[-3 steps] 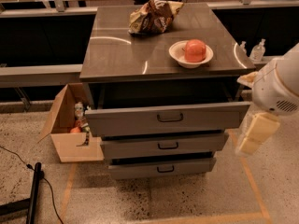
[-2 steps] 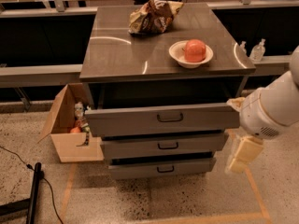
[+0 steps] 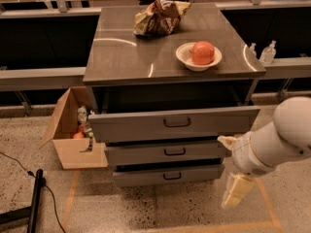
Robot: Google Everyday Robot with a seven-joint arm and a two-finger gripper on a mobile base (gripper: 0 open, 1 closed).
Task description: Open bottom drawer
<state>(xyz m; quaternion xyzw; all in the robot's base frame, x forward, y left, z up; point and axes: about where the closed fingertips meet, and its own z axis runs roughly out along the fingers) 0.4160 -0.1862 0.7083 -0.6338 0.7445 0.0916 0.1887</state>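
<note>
The grey cabinet (image 3: 121,57) has three grey drawers, each with a small dark bar handle. The bottom drawer (image 3: 146,177) is the lowest and shortest front, with its handle (image 3: 172,175) at centre. It sits set back under the middle drawer (image 3: 141,154), which in turn sits back under the top drawer (image 3: 136,125); the top one is pulled out the most. My gripper (image 3: 234,194) hangs pointing down from the white arm (image 3: 277,140), just right of the bottom drawer's right end, apart from it and close to the floor.
On the cabinet top are a white bowl (image 3: 185,57) holding a red fruit (image 3: 202,52) and a crumpled snack bag (image 3: 158,16). An open cardboard box (image 3: 73,149) stands against the cabinet's left side. Small bottles (image 3: 268,52) stand at the back right. A black stand and cable (image 3: 35,198) lie at lower left.
The arm has come down and to the left, bringing the gripper from beside the upper drawers to beside the bottom drawer. The drawers have not moved.
</note>
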